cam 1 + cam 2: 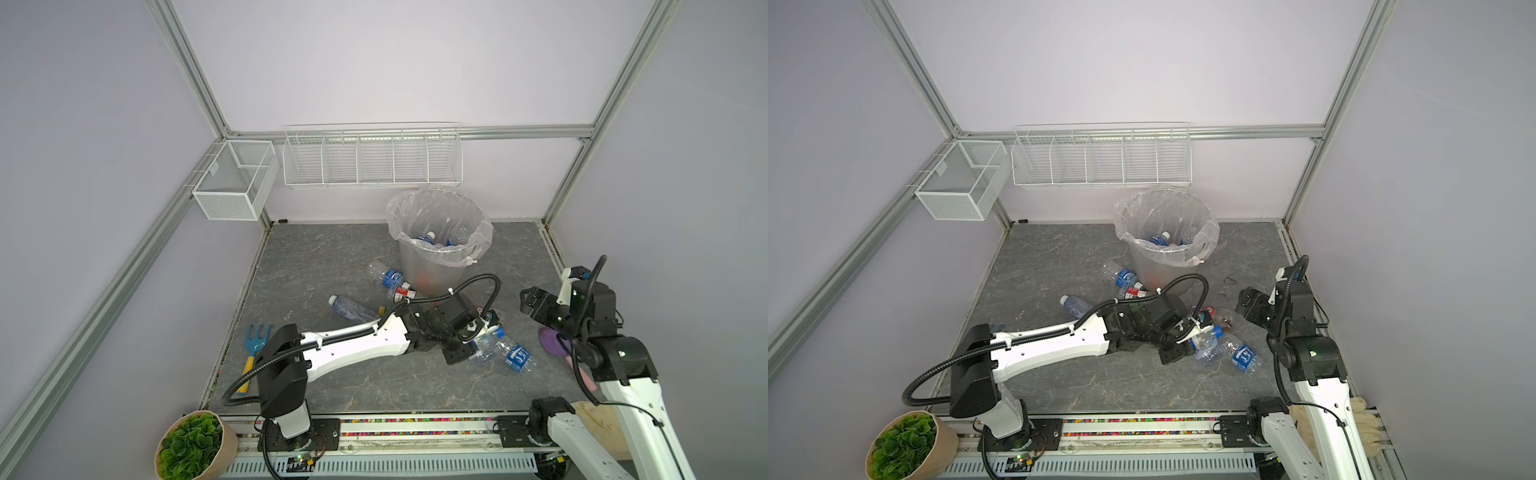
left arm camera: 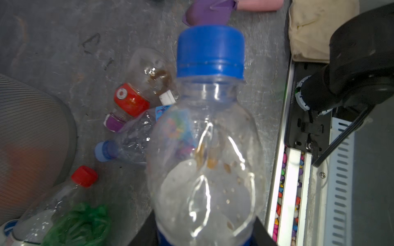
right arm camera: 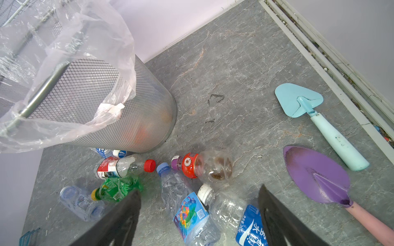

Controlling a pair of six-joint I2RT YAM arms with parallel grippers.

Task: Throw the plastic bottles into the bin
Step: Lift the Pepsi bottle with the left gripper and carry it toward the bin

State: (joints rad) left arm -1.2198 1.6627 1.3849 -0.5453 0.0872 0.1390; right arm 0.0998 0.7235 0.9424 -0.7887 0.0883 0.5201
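We note the bin (image 1: 436, 249) standing at the back of the counter (image 1: 311, 257), its clear bag (image 3: 64, 42) folded over the rim, with a few bottles already inside. The left end effector (image 2: 204, 234) is clamped on a clear bottle with a blue cap (image 2: 210, 51); in the left wrist view the bottle fills the frame, held low on its body between the two black fingers (image 2: 145, 232). In both top views this end effector sits in front of the bin, low over the counter. The right end effector (image 3: 198, 215) stands wide apart and holds nothing; it hovers in front of and to the right of the bin.

Loose bottles lie in front of the bin: a red-label bottle with a red cap (image 3: 119, 167), a crumpled green one (image 3: 117, 188), an orange-label bottle with a purple cap (image 3: 200, 165), a multicoloured-label bottle (image 3: 185, 204) and a blue-label bottle (image 3: 241, 217). Right of the bin lie a pale blue trowel (image 3: 315, 121) and a purple trowel (image 3: 319, 176).
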